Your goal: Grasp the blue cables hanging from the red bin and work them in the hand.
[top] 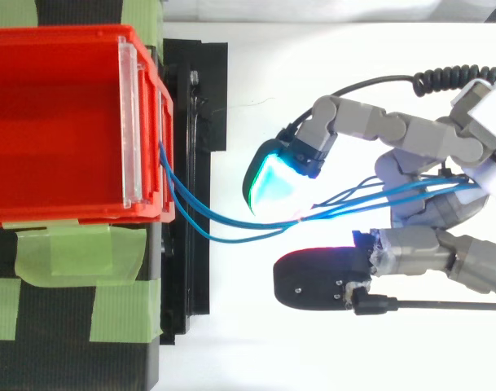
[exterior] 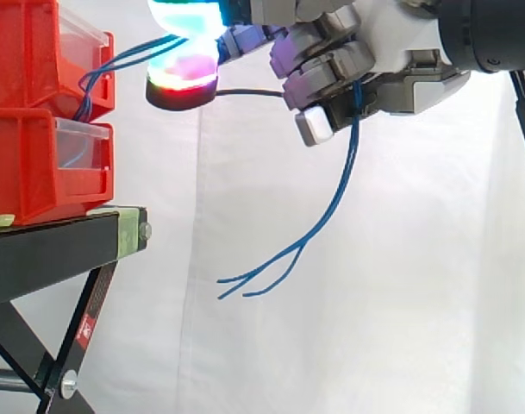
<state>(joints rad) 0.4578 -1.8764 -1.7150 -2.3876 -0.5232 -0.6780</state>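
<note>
- Side view: two red bins stand stacked at the end edge of the black stand [exterior: 46, 250], the upper red bin [exterior: 29, 52] on the lower bin [exterior: 29, 164].
- The blue cables [exterior: 335, 198] leave the lower bin's front, rise across the gap past the stand's edge, and pass under a glowing fingertip pad [exterior: 184, 73].
- The hand [exterior: 374, 52] sits high, well apart from the bins. Its fingers are curled and clamped on the cables, whose loose ends hang free below it before the white curtain [exterior: 417, 302].
- Top view: the cables come over the front wall of the red bin [top: 60, 216] near its middle, sag past the stand's edge, and rise as a bundle [top: 353, 198] into the hand [top: 467, 147].
- They thread between a finger with a cyan pad [top: 272, 179] and a dark-backed pad [top: 321, 281], then over a grey finger near the palm.
- Green tape [top: 68, 252] holds the bin on the stand.
- Progress, as I judge it: the grasp is done, and what is left is working the cables in the hand.
</note>
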